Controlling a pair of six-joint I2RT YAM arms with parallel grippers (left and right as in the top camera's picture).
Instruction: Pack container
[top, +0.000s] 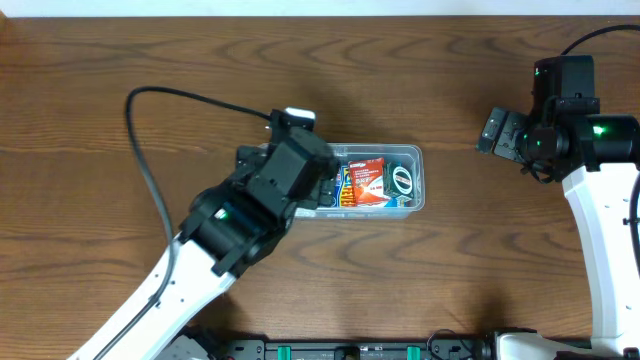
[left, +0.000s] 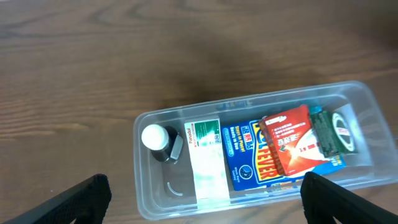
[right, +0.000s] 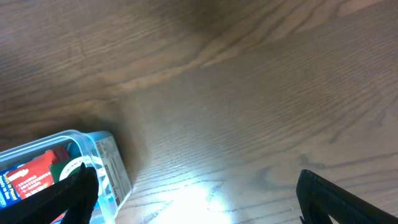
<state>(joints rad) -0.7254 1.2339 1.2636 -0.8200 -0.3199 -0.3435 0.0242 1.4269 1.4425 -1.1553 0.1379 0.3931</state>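
Note:
The clear plastic container (top: 414, 203) sits mid-table. In the left wrist view the container (left: 144, 186) holds a white-capped dark bottle (left: 157, 140), a white and green box (left: 205, 158), a blue box (left: 249, 155), a red packet (left: 295, 144) and a green tape roll (left: 336, 130). My left gripper (left: 202, 199) is open and empty, above the container's near left part. My right gripper (right: 193, 193) is open and empty over bare table, right of the container's end (right: 106, 158).
The wooden table (top: 120, 60) surrounds the container. The left arm (top: 240, 215) covers the container's left end in the overhead view. A black cable (top: 140, 140) loops at the left. The right arm (top: 570, 130) stands at the far right.

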